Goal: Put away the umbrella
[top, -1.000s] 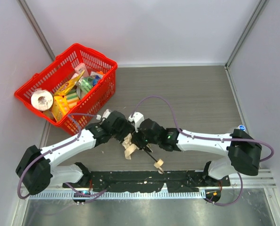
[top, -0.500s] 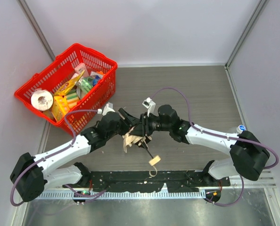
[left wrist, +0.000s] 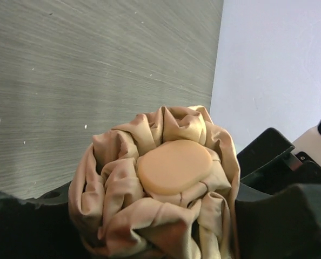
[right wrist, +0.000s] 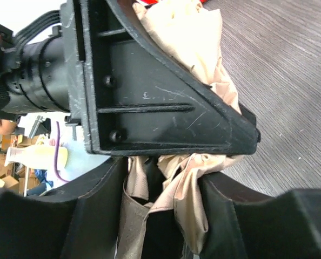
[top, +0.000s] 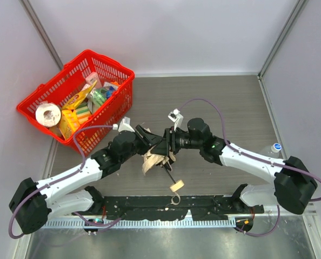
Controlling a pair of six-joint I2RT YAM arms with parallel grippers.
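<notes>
In the middle of the worktop [top: 225, 108], the two arms meet nose to nose over the umbrella [top: 153, 162]. The left hand [top: 152, 141] is clenched on the bunched tan canopy. From that wrist, the fabric fills the gap between the dark fingers [left wrist: 25, 226], and the round tan cap [left wrist: 174, 167] faces the camera. The right hand [top: 170, 144] is on the other side, just against the left one, and folds of the same cloth lie between its fingers [right wrist: 68, 226]. Whether they pinch the cloth or merely stand around it I cannot tell from here. From the hands, the thin black shaft [top: 169, 174] runs toward the near edge and ends in the small handle [top: 176, 186], with its cord loop just beyond. The red basket [top: 111, 63] sits well apart at the far left, with groceries in it.
</notes>
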